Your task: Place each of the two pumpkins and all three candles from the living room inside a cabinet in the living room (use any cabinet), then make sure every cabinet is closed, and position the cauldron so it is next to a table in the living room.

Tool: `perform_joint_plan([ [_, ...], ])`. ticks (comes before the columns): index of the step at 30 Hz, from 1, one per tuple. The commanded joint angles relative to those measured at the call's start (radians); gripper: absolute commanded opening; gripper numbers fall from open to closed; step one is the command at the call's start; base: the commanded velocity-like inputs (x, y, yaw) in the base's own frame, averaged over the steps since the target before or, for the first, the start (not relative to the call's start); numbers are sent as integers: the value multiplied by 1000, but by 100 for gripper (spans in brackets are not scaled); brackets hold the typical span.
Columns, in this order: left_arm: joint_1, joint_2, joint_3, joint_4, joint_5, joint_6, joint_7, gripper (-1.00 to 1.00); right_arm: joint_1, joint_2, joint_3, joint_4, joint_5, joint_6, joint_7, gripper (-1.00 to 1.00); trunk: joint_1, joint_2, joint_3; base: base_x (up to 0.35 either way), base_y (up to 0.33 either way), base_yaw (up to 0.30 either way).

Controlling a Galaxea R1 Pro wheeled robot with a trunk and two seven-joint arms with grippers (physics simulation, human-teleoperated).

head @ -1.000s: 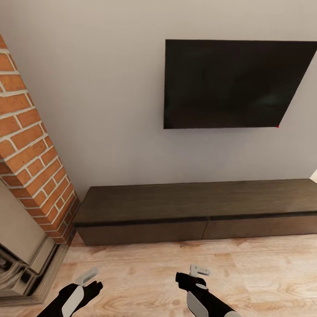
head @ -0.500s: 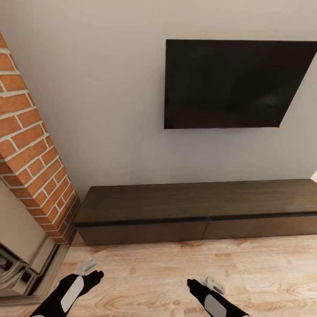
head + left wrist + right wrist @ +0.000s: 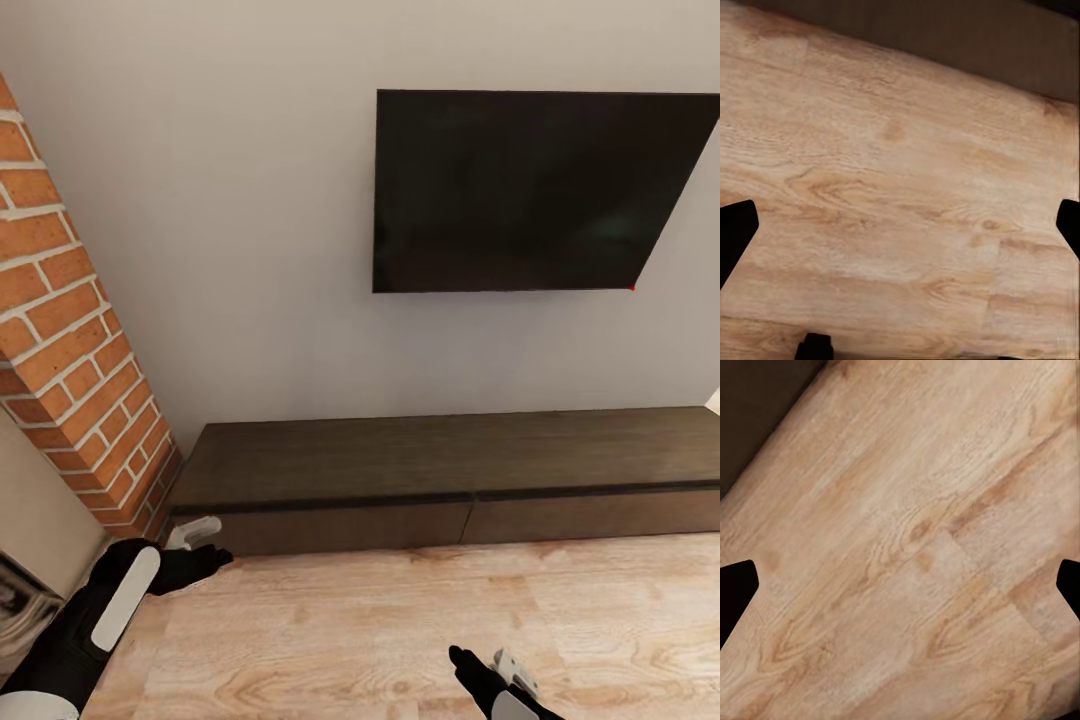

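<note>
Item, as we find it: cabinet (image 3: 450, 478), long and low, dark brown, both drawer fronts flush and shut, its long axis running along the wall under the television (image 3: 530, 190).

Left tool (image 3: 195, 532): empty, fingers spread wide in its wrist view, just in front of the cabinet's end nearest the brick chimney (image 3: 75, 330).

Right tool (image 3: 510, 672): empty, likewise spread, well back from the cabinet over the wood floor (image 3: 380, 620).

We judge the left arm nearer (that end drawer likeliest to be opened).
</note>
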State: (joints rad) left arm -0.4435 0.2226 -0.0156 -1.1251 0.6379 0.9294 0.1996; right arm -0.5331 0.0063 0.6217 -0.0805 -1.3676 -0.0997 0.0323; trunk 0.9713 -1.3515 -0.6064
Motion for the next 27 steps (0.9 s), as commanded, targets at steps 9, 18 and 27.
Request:
perform_joint_plan([
  [9, 0, -1, -5, -132, 102, 67, 9, 100, -1, -1, 8, 2, -64, -48, 21, 100, 8, -14, -7, 0, 0, 0],
  [18, 1, -7, -9, -133, 137, 69, 9, 100, -1, 0, 10, 7, -74, -54, 129, 100, 42, -77, -35, 0, 0, 0],
  [27, 1, -10, -11, -130, 140, 69, 9, 100, -1, 0, 11, 6, -73, -52, 149, 100, 77, -140, -64, 0, 0, 0],
])
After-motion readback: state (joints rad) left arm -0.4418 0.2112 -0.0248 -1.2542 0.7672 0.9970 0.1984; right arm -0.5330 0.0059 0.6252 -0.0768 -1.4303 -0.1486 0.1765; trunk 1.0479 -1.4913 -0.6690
